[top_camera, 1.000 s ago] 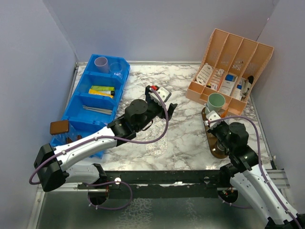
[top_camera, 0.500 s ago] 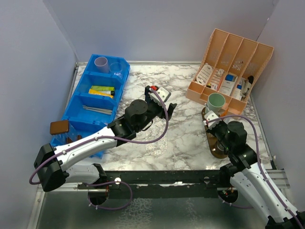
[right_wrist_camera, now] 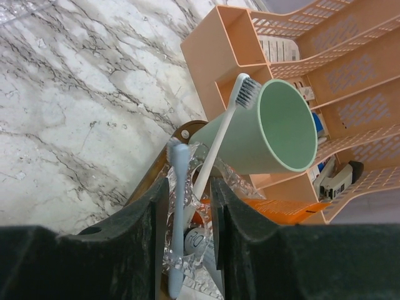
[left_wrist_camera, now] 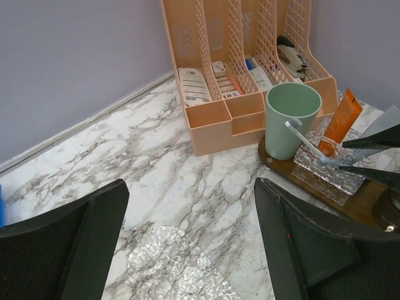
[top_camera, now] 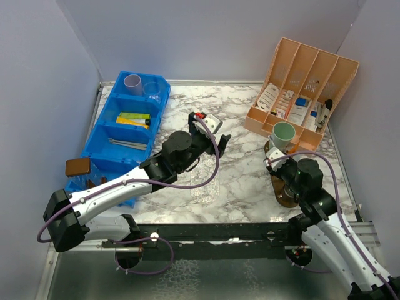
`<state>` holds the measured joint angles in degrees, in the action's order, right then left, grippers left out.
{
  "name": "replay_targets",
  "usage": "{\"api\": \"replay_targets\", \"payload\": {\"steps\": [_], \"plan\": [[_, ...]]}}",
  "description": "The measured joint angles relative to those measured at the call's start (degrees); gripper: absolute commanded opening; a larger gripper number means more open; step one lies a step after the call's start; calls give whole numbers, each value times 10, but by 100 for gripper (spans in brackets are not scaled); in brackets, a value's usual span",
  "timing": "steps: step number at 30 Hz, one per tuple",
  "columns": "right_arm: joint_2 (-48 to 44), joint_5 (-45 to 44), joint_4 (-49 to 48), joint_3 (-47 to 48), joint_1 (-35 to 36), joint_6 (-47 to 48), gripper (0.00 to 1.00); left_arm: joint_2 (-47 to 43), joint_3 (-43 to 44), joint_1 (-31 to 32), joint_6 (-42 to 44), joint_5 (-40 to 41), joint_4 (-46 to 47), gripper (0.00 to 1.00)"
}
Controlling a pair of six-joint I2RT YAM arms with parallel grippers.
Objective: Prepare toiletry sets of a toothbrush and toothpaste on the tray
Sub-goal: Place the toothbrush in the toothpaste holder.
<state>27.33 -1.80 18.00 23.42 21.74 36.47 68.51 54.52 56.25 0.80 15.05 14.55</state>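
While my right pincer [right_wrist_camera: 187, 187] stands narrowly parted, a thin pale-blue toothbrush [right_wrist_camera: 179, 206] sits between its fingers [right_wrist_camera: 144, 237], inside crinkly clear cup [right_wrist_camera: 230, 178].

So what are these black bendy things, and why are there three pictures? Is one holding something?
They are robot arms, a left arm and a right arm, mounted on a dark frame in front of a marble table top. One picture looks down from above. The other two come from a small camera on each wrist, so you see that arm's own fingers. The left tool is wide open and holds nothing. The right tool has its fingers either side of a crinkly clear cup on a wooden tray; I can't tell whether it squeezes it. A white toothbrush and an orange tube poke out of that cup. Beside it stands a mint green cup. Farther off are a blue bin and a peach organiser with more supplies.
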Motion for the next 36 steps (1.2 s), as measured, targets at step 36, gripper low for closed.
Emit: {"api": "replay_targets", "payload": {"steps": [36], "plan": [[89,-35,84,95,0,-57,37,0,-1,-6,0,9,4,85]]}}
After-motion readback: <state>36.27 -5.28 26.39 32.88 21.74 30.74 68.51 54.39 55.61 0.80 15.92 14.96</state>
